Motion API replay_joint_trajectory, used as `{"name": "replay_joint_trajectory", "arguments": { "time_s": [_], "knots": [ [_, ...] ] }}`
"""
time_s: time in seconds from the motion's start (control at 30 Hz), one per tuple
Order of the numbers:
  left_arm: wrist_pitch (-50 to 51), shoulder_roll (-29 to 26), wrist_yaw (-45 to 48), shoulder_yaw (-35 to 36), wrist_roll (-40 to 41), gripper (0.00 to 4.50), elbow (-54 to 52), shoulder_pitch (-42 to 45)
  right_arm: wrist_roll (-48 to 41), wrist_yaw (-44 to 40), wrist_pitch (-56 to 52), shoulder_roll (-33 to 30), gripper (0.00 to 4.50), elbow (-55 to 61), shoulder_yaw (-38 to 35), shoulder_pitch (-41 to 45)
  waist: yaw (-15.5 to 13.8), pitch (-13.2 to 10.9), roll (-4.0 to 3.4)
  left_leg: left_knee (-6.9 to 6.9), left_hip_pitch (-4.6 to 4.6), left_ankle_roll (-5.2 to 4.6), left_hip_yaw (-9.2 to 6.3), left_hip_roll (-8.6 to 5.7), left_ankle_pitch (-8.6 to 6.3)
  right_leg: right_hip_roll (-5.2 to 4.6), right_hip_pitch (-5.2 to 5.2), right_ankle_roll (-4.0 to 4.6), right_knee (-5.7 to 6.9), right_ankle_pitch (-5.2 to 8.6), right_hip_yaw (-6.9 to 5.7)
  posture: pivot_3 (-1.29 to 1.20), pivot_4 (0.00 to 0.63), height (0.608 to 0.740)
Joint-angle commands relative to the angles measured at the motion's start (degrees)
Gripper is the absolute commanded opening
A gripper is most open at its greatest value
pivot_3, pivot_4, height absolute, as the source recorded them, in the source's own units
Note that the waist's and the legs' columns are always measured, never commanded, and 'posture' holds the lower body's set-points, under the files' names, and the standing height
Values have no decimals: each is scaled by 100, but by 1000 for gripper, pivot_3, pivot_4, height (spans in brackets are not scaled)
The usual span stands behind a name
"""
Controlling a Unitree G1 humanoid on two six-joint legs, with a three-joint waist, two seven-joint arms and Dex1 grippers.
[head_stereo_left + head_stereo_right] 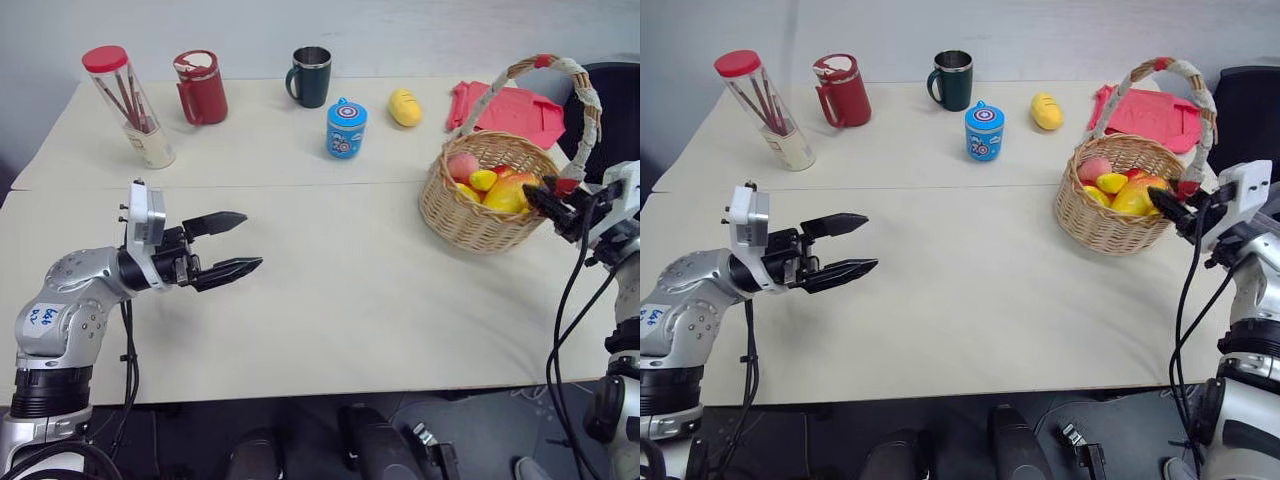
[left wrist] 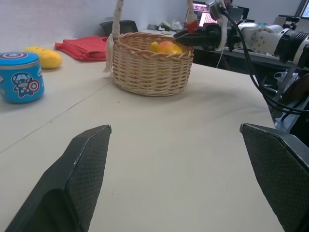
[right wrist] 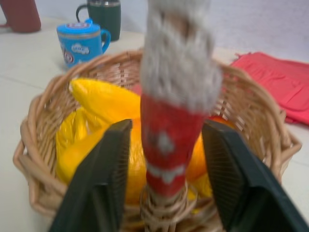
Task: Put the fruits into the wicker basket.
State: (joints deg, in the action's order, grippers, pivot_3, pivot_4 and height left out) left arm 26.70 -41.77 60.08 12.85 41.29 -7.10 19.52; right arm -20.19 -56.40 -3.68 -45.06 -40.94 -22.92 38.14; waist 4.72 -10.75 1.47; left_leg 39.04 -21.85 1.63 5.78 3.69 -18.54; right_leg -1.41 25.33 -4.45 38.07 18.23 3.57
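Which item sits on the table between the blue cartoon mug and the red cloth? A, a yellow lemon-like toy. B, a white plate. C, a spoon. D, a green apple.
A: a yellow lemon-like toy lies between the blue cartoon mug and the red cloth.

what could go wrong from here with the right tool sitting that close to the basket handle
1. The right tool has its open fingers on either side of the wicker basket's handle base; pulling away sideways could snag it and drag or tip the basket.
2. A tip could spill the mango, banana and peach back onto the table.
3. A yellow fruit-like item lies outside the basket and may get missed.
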Motion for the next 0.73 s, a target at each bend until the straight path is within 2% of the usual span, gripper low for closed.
{"name": "replay_joint_trajectory", "arguments": {
  "time_s": [0.03,0.1,0.13,0.27,0.33,0.37,0.5,0.67,0.73],
  "knots": [
    [-113,-235,-4,341,-123,4500,-185,-299,-328,-476,138,-525,3657,509,-394,-381,-22,0,0,0,-1,0,-3,0,0,-1,-1,0,-1,0,0,0,150,740],
    [-384,-377,-7,464,-422,4500,-164,-638,-499,-688,150,-724,4313,747,-585,-699,-36,0,0,-2,-3,0,-11,1,0,-2,-2,0,-8,0,2,0,150,740],
    [-504,-435,-25,525,-569,4500,-166,-826,-521,-782,165,-839,4463,833,-646,-857,-35,0,0,-3,-3,-1,-10,1,0,-2,-2,0,-8,0,2,0,150,740],
    [-711,-512,-200,819,-941,4500,-321,-1798,-347,-1465,630,-1297,4463,1343,-599,-1770,-24,0,0,-5,8,-6,-7,0,-4,-2,-15,0,-15,1,2,0,150,740],
    [-919,-473,-278,905,-1184,4500,-349,-2266,-233,-2046,1238,-1391,4463,1601,-436,-2310,-13,0,0,-23,62,-16,-8,1,-13,2,-73,0,-33,2,2,0,150,740],
    [-1073,-442,-286,931,-1296,4500,-368,-2469,-271,-2191,1369,-1335,4463,1773,-392,-2512,-9,0,1,-34,82,-41,-8,2,-29,2,-93,1,-42,4,3,0,150,740],
    [-1652,-155,-512,894,-1637,4500,-514,-2944,-375,-2571,1672,-701,4463,2740,323,-3173,-7,4,10,-53,112,-42,-5,3,-29,0,-115,1,-45,4,5,0,150,740],
    [-2141,192,-896,586,-2128,4500,-818,-3052,-175,-2599,2413,322,4463,2822,1211,-3212,-46,3,11,-84,173,-41,-13,-3,-30,-10,-182,1,-67,4,3,0,150,740],
    [-2045,81,-957,544,-2275,4500,-913,-3070,-133,-2545,2642,609,4463,2819,1446,-3054,-67,3,11,-83,172,-41,-14,-4,-30,-10,-181,1,-67,4,2,0,150,740]
  ]
}}
